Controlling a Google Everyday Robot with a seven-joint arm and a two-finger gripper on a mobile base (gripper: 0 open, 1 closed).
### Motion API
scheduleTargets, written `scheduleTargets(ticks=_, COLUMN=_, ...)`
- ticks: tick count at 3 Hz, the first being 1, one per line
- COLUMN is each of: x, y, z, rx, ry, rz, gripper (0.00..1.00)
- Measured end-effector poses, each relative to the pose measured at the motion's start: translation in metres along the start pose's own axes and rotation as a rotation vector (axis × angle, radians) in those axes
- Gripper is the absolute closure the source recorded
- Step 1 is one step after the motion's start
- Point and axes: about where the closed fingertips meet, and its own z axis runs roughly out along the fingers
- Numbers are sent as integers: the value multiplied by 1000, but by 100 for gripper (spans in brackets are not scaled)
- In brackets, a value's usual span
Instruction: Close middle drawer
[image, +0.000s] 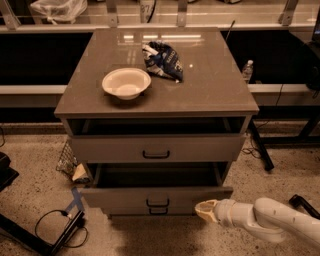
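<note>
The middle drawer (120, 196) of the grey-beige cabinet stands pulled out, its black handle (157, 202) at the centre and its grey tray open to view. My gripper (205, 210) comes in from the lower right on a white arm. Its tan tip is at the right end of the middle drawer's front, touching it or nearly so. The uppermost drawer (156, 148) is out a little. Of the lowest drawer only the handle (158, 211) and a strip of the front show, under the middle front.
On the cabinet top (210, 85) are a white bowl (126, 83) and a dark blue snack bag (162, 61). A water bottle (247, 71) stands at the right. Cables and a black stand (60, 227) lie on the floor at the left, and a black bar (260, 145) slants at the right.
</note>
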Motion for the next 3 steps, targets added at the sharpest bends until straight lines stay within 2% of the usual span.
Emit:
scheduleTargets(ticks=1, x=0, y=0, z=0, rx=0, ry=0, rz=0, gripper=100)
scheduleTargets(ticks=2, x=-13, y=-40, z=11, rx=35, ry=2, rz=-1, gripper=100)
scheduleTargets(ticks=3, x=-32, y=-96, z=24, rx=87, ry=6, rz=-2, gripper=100)
